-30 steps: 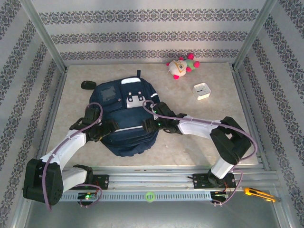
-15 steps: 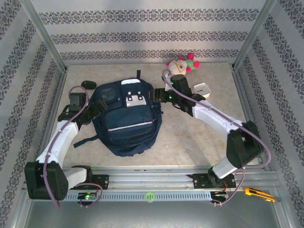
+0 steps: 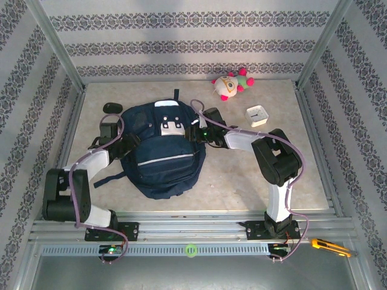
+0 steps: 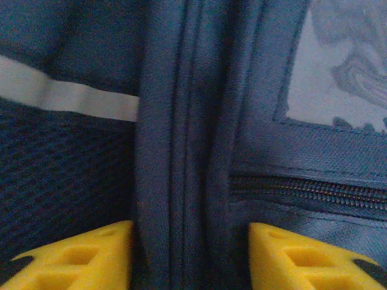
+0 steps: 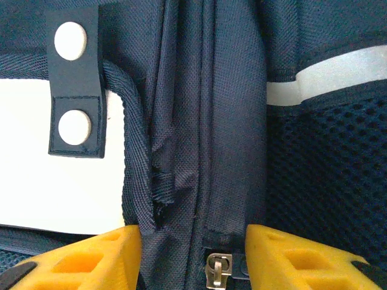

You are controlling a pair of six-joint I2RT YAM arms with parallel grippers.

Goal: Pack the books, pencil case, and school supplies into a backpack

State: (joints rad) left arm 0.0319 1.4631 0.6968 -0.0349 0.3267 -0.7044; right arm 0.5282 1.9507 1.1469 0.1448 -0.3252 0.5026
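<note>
While both flank the navy-blue fabric backpack [image 3: 163,163] | left gripper [image 4: 190,244] pinches its seam ridge [image 4: 175,151] | right gripper [image 5: 192,244] clamps its zipper fold [image 5: 227,151]

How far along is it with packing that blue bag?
Packing looks unfinished: beside the backpack lie a plush toy, a clock and a black oval object. In hand: the left gripper and right gripper each pinch a fold of it. Left, perhaps: closing its zipper.

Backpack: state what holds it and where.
The left gripper pinches the backpack by its left side seam ridge; right gripper by its right one.
</note>
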